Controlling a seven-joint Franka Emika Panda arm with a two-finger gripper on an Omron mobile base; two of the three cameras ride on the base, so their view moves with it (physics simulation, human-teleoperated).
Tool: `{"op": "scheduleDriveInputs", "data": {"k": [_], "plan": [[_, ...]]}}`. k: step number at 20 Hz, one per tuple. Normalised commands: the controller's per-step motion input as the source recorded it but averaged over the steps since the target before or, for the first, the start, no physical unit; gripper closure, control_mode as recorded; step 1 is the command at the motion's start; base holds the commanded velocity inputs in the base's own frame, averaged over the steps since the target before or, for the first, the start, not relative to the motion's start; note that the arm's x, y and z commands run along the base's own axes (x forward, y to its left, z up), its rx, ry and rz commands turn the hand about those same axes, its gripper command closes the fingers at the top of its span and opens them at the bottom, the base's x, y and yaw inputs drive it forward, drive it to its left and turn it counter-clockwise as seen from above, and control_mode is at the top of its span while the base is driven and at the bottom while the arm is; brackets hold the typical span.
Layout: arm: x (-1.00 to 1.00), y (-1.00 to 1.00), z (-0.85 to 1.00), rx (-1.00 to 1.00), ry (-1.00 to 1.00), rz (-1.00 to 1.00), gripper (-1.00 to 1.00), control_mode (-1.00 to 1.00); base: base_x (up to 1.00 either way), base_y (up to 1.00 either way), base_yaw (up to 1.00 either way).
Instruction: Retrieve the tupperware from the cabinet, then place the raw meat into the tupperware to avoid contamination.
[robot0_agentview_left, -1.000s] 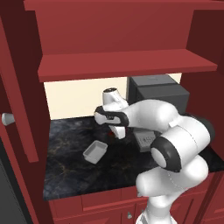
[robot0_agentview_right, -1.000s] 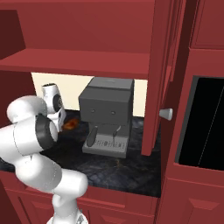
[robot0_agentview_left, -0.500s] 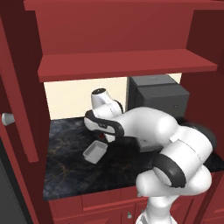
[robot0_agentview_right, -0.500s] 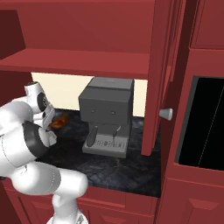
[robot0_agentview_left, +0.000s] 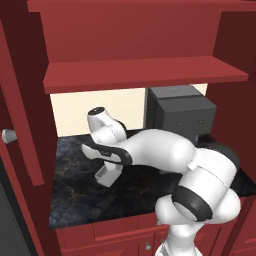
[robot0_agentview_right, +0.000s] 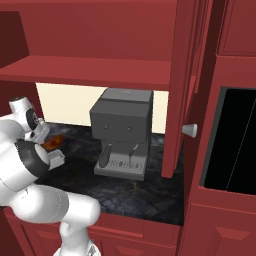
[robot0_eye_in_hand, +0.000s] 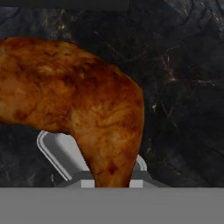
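- Left base view: tupperware (robot0_agentview_left: 106, 175) on dark surface (robot0_agentview_left: 75, 200) toward its left edge, out of the cabinet (robot0_agentview_left: 145, 75); translucent grey-white, tilted. Lower straight over it before letting go.
- Right base view: raw meat (robot0_agentview_right: 52, 144) orange-brown, just above tub at surface's left end.
- Hand view: drumstick hanging over tub rim, presumably clamped in end effector; jaw state cannot be told.

No readable text, labels, brands or numbers — not on any surface, in any view.
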Motion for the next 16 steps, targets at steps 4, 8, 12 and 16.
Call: {"op": "scheduleDriveInputs", "data": {"k": [4, 8, 12, 16], "plan": [[-0.02, 0.42, -0.16, 0.0, 0.01, -0.04, 1.0, -1.0, 0.0, 0.0, 0.0], [-0.13, 0.04, -0.28, 0.06, 0.0, -0.08, 1.0, -1.0, 0.0, 0.0, 0.0], [-0.01, -0.07, -0.07, 0.1, -0.12, -0.02, 1.0, -1.0, 0.0, 0.0, 0.0], [-0.06, -0.06, -0.07, 0.17, -0.1, 0.0, 1.0, -1.0, 0.0, 0.0, 0.0]]}}
